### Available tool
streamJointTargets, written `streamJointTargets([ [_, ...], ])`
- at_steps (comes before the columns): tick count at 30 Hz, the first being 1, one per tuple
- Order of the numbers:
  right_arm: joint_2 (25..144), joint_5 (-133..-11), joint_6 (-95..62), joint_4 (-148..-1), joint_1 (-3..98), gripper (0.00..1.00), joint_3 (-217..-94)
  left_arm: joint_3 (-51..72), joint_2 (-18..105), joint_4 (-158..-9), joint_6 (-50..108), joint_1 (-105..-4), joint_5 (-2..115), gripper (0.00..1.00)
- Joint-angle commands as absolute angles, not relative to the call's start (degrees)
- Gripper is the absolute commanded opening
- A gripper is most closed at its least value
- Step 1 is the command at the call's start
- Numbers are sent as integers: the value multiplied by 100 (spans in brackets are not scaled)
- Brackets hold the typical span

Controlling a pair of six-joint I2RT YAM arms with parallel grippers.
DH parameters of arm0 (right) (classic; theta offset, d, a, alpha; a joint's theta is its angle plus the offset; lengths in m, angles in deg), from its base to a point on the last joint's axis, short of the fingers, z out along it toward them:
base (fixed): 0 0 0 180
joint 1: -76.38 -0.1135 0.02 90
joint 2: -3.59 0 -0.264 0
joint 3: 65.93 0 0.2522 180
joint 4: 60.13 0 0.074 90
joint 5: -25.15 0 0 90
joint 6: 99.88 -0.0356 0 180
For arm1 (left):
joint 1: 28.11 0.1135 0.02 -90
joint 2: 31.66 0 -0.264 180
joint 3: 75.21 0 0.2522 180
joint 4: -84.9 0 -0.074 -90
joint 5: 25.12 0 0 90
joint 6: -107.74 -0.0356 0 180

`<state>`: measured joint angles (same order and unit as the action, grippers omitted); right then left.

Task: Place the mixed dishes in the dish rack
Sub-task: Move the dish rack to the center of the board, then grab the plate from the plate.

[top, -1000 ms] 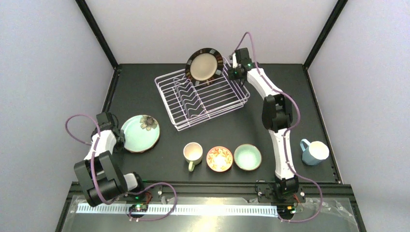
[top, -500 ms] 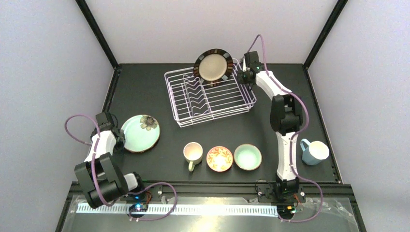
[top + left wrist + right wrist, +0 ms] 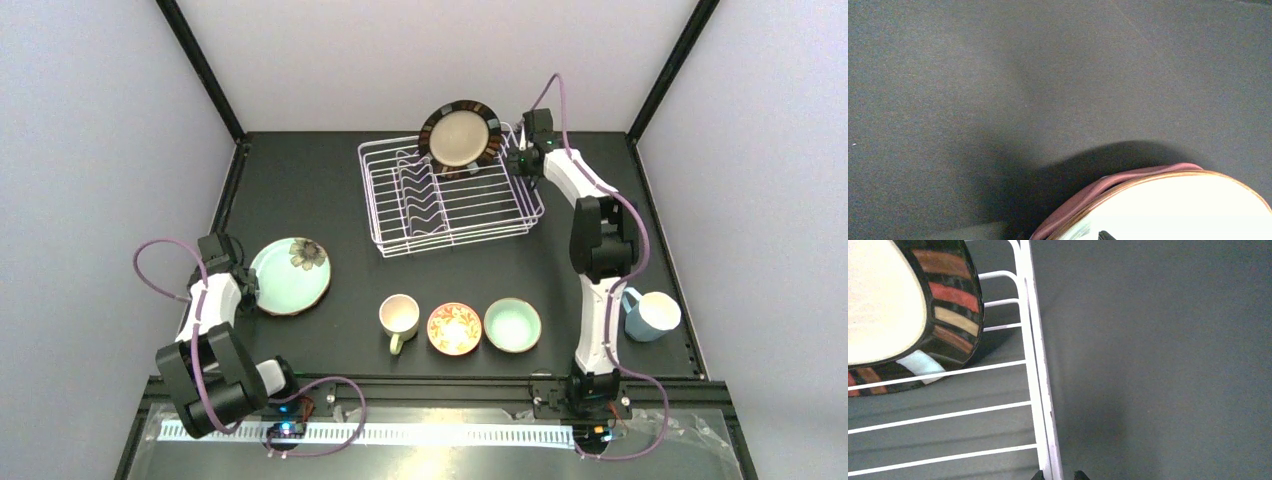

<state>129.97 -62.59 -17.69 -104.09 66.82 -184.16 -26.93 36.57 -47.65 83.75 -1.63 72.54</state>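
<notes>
Rack: the dish rack (image 3: 465, 232) sits toward the far side of the tabletop (image 3: 300, 190), right of centre and a little askew to its edges.
Right pincer: the right pincer (image 3: 522, 158) is narrowed onto the rack's far right rim wire. The wrist view shows one fingertip on each side of that wire, so it pinches the frame, not a dish. My guess is that this hold is meant to shift or steady the rack.
Striped plate: the cream plate with dark striped rim (image 3: 461, 136) stands on edge at the rack's far end, propped by the wires. Upright there, it leaves the wavy dividers free.
Left pincer: the left pincer (image 3: 243, 288) is spread wide and low at the left edge of the teal flower plate (image 3: 290, 275). It clamps nothing, and is probably placed to catch the lip.
Pink plate: only a pink edge shows under the teal one, likely the pink dotted scalloped plate (image 3: 1075, 202). Stacked so, the teal plate would need to go first.
Near row: the cream mug (image 3: 399, 316), red-orange bowl (image 3: 454, 328) and mint bowl (image 3: 512, 325) stand side by side, each apart from the next.
Blue mug: the blue mug (image 3: 652, 314) is alone at the right edge, beside the right arm.
Progress: one dish is loaded and the rest are on the tabletop.
</notes>
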Motion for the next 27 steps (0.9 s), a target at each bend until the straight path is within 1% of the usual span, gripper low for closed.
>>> streamJointTargets([
  [1, 12738, -5826, -1752, -10467, 6892, 34, -18341, -2670, 3523, -4831, 8453, -270, 7050, 84],
  [3, 12685, -5893, -1744, -10430, 6900, 42, -18347, -2670, 3518, -4814, 8445, -279, 7059, 84],
  [6, 12623, -6051, -1746, -10368, 6895, 56, -18390, -2688, 3489, -4811, 8436, -280, 7068, 84],
  [8, 12547, -6163, -1727, -10311, 6890, 62, -18425, -2705, 3479, -4816, 8442, -290, 7060, 84],
  [12, 12328, -6439, -1604, -10078, 6878, 66, -18395, -2740, 3462, -4855, 8460, -301, 7024, 84],
  [16, 12094, -6637, -1479, -9906, 6795, 73, -18427, -2730, 3472, -4908, 8462, -353, 6993, 84],
  [22, 11779, -7010, -1187, -9724, 6458, 74, -18548, -2742, 3490, -4922, 8449, -390, 6965, 84],
  [27, 11763, -7436, -821, -9945, 5776, 74, -18997, -2801, 3458, -4936, 8453, -386, 6920, 84],
])
